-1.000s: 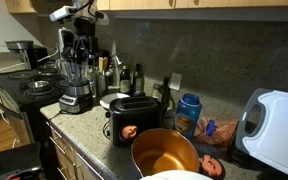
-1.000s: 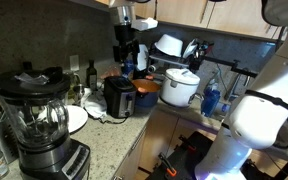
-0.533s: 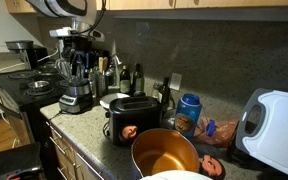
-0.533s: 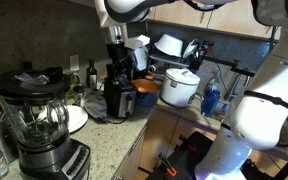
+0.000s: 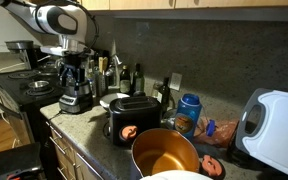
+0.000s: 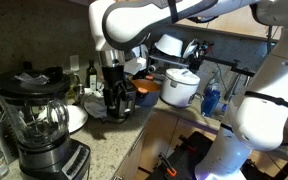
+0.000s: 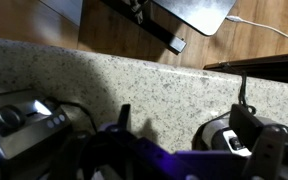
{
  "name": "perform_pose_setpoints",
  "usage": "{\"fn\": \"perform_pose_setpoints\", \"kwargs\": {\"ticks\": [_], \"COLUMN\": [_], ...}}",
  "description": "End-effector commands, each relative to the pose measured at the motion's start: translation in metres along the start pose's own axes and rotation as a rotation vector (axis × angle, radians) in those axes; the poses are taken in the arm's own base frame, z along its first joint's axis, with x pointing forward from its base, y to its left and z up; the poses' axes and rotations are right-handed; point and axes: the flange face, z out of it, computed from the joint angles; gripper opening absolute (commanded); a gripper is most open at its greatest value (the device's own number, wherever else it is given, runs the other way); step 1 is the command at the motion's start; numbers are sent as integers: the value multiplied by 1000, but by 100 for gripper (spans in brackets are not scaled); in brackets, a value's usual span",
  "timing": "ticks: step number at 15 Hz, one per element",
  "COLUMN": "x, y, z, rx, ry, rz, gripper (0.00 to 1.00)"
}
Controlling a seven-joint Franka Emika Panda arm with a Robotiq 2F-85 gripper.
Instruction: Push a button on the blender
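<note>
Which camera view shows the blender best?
An exterior view shows the blender best: it is close, large and unobstructed. In an exterior view it is small and far. In the wrist view I cannot tell.

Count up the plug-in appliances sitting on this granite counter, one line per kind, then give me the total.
Blender: 1
Toaster: 1
White lidded cooker: 1
Total: 3
</note>
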Motion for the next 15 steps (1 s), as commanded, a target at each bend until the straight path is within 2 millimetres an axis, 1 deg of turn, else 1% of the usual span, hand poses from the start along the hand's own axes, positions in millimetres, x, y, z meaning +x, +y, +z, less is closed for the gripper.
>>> {"fn": "perform_pose_setpoints", "kwargs": {"ticks": [1,5,7,11,15], "x": [-7,-1,3,21,35], "y": [-25,-48,-56,-66,-74], "z": [24,52,65,95,113], "rx": [4,10,12,19,33], "ry": [37,70,85,131,154], "rz": [-66,-111,-140,-223,-275], "gripper": [100,100,100,100,100]}}
